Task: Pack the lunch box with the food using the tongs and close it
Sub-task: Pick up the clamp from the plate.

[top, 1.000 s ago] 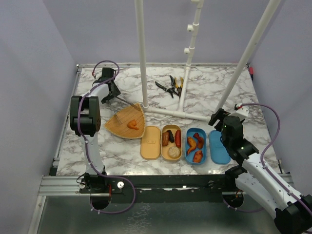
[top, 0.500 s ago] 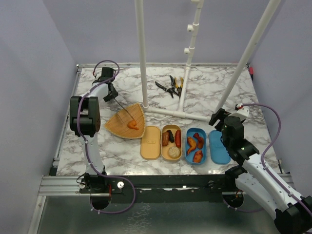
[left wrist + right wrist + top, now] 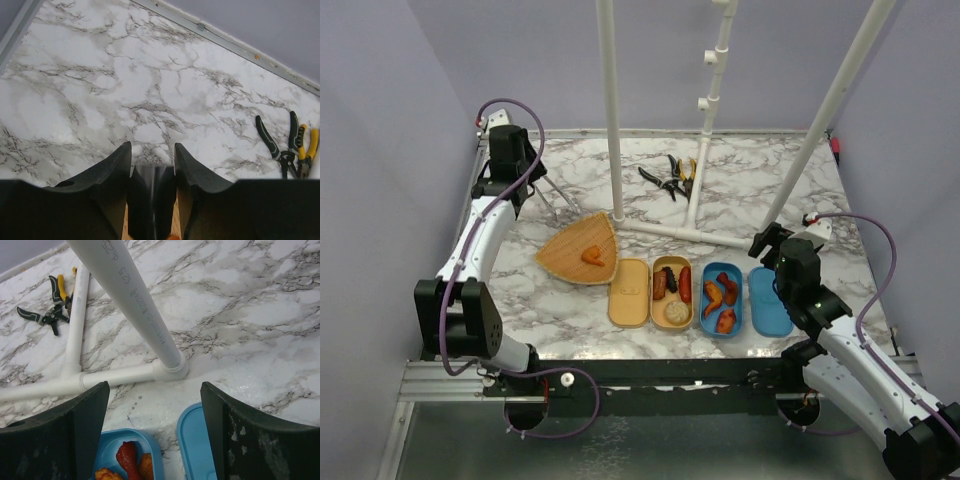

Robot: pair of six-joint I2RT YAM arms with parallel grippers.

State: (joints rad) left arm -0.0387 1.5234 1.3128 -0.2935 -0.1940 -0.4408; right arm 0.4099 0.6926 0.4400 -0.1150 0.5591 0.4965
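We see a marble counter (image 3: pixel 770 190) with a white pipe frame (image 3: pixel 670 232) standing on it. Towards the left lies a fan-shaped plate (image 3: pixel 565 255) holding a single orange piece (image 3: pixel 591 256).

Just right of the plate, four things sit side by side in a row: tan lid (image 3: pixel 629 292), tan box (image 3: pixel 672 259), blue box (image 3: pixel 722 266) and blue lid (image 3: pixel 768 302). Both boxes are open. In the tan box we find a brown sausage (image 3: pixel 660 285), a dark bit (image 3: pixel 670 277) beside it, a red sausage (image 3: pixel 685 284) along the right wall and a beige ball (image 3: pixel 676 312) at the near end. The blue box holds orange bits (image 3: pixel 725 320) and a red bit (image 3: pixel 728 285).

The left gripper (image 3: pixel 152 147) is up over the far left of the counter. Its jaws are narrow and pinched on the tongs (image 3: pixel 557 197), which slant down towards the plate's far edge. We cannot tell whether their tips touch the counter.

The right gripper (image 3: pixel 154 387) gapes wide with nothing between its jaws, above the far ends of the blue box and blue lid.

Pliers (image 3: pixel 670 180) lie far back, just beside the frame.
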